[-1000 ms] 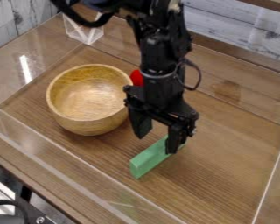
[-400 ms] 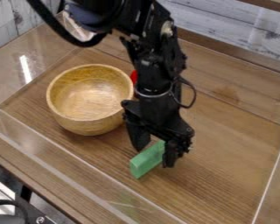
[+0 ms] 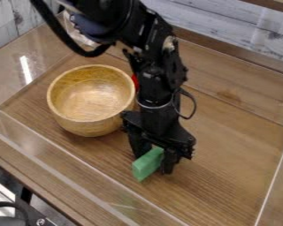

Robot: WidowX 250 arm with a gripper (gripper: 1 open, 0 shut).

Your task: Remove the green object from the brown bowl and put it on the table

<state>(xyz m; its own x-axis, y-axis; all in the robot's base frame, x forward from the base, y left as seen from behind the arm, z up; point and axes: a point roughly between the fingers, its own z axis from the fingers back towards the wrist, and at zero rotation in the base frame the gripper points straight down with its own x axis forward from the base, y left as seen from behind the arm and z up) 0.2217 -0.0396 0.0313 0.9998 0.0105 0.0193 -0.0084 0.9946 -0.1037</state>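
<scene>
At the left a clear acrylic wall point(image 3: 38, 154) edges the wood-grain worktop point(image 3: 226, 168). Next comes the brown bowl point(image 3: 91, 99), round and thick-walled, standing upright with nothing visible inside it. Just behind the arm, at the bowl's right rim, a bit of a red toy fruit point(image 3: 134, 78) shows. Right of the bowl the black arm comes straight down, and its tool point(image 3: 154, 165) sits low over the green object point(image 3: 147, 164), which lies flat on the worktop just beside the bowl. The fingers point(image 3: 172, 159) straddle the block's far end, though whether they clamp it or stand apart cannot be told. No writing or label is readable anywhere.
</scene>
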